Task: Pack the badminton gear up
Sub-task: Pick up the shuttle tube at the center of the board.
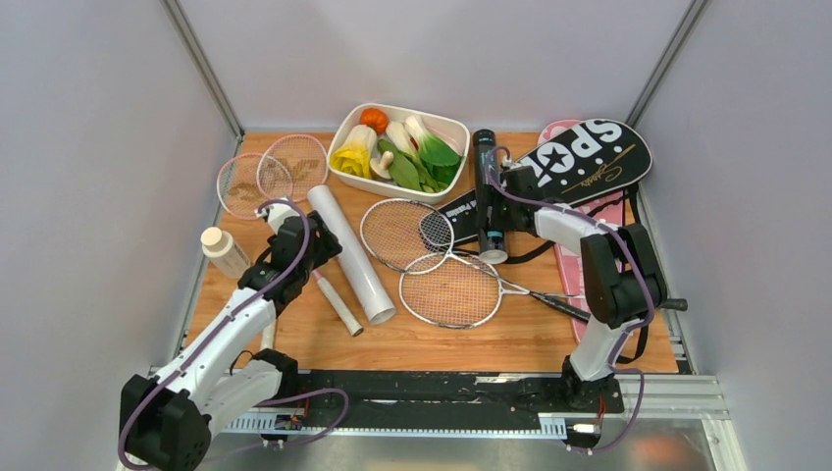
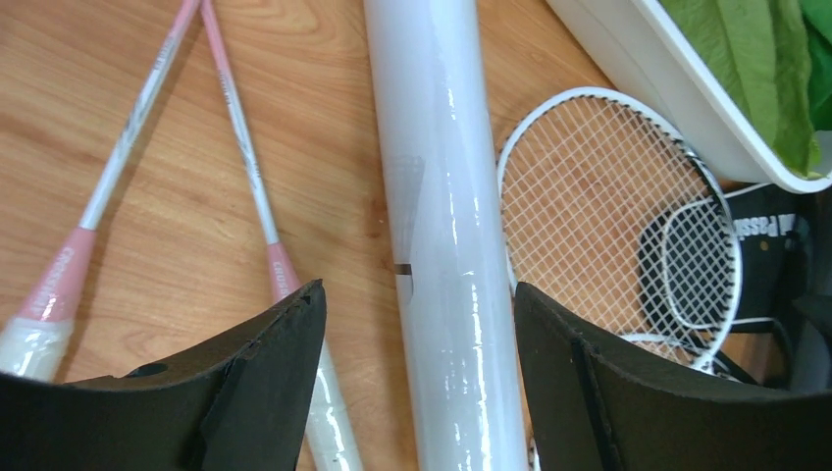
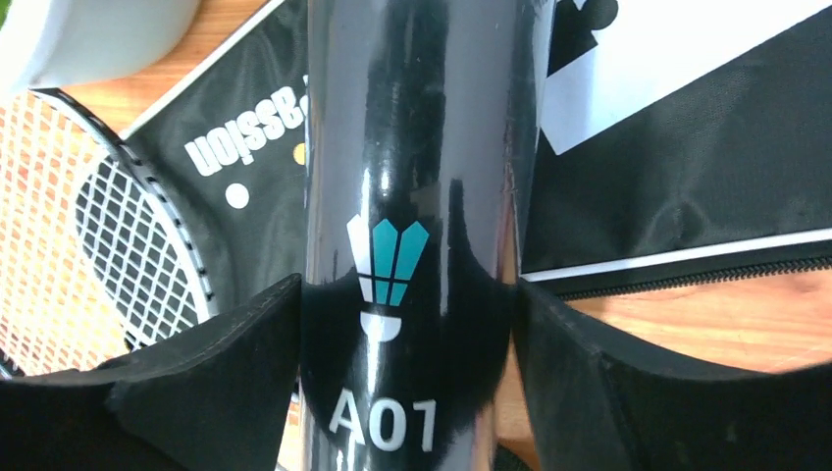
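Right wrist view showed the right gripper (image 3: 407, 287) clamped wide across the black tube (image 3: 407, 147), pads meeting both flanks. That tube lay right of centre on the table (image 1: 324, 339), long axis far-to-near, pale end toward the near edge. The left gripper (image 2: 420, 294) stood open above the slanting white tube (image 2: 442, 226), untouched. Judged step: seizing tubes. Next called for lowering, closing and a level lift.

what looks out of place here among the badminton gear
The white tray of toy vegetables at the back and the small cream-capped bottle at the left edge are unrelated to badminton. Nothing looks spilled or damaged.
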Robot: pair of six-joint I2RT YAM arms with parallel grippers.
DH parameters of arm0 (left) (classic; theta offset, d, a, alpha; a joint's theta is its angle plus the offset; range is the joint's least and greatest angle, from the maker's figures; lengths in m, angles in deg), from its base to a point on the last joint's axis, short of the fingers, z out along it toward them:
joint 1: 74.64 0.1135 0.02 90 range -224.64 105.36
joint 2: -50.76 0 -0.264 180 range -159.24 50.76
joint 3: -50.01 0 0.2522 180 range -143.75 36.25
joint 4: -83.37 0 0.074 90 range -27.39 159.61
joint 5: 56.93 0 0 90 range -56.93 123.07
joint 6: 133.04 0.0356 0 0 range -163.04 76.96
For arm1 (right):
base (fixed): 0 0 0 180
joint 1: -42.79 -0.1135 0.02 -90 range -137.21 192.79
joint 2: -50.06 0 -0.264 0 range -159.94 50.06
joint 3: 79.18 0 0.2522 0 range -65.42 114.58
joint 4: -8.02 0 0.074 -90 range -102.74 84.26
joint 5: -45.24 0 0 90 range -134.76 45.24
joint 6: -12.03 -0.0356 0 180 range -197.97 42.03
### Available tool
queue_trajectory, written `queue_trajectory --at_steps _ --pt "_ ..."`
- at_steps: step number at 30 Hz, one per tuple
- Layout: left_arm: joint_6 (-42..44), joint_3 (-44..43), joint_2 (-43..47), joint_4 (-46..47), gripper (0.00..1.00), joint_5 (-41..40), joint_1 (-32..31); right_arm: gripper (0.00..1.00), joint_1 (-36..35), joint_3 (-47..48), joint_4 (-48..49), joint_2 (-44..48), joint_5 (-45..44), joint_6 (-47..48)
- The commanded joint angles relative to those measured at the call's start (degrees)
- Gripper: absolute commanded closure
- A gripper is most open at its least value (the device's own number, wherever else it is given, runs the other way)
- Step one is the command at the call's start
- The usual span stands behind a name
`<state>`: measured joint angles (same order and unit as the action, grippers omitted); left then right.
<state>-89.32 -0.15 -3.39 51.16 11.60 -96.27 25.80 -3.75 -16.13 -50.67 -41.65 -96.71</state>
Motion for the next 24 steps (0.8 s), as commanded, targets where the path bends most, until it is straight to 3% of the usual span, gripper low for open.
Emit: queue_trajectory --at_steps 1,3,5,7,12,16,24 --pt "3.6 -2.8 2.1 -5.6 0.24 -4.7 0.0 0.33 1.6 3.2 1.3 -2.0 3.9 2.0" --pt "5.0 -3.2 3.2 -6.8 0.23 -5.1 0.1 0.55 1.8 3.4 1.2 -1.1 4.0 2.1" --pt "6.0 -3.3 4.6 -7.3 0.23 -5.5 0.0 0.71 1.8 3.1 1.1 1.2 4.1 2.3" --pt "6.2 -3.2 5.8 -7.7 0.24 -6.8 0.0 0.77 1.5 2.7 1.2 4.3 4.5 2.4" --pt "6.1 -4.2 6.6 -9.7 0.24 -7.3 1.2 0.81 -1.9 -0.4 0.9 14.3 2.6 1.9" --pt "5.8 -6.6 7.0 -12.2 0.23 -7.4 2.6 0.81 -8.6 -2.4 1.0 20.8 -1.6 1.6" --pt "7.9 -8.7 12.0 -12.0 0.24 -9.8 2.8 0.83 -24.1 -2.3 2.6 22.7 -16.2 -1.7"
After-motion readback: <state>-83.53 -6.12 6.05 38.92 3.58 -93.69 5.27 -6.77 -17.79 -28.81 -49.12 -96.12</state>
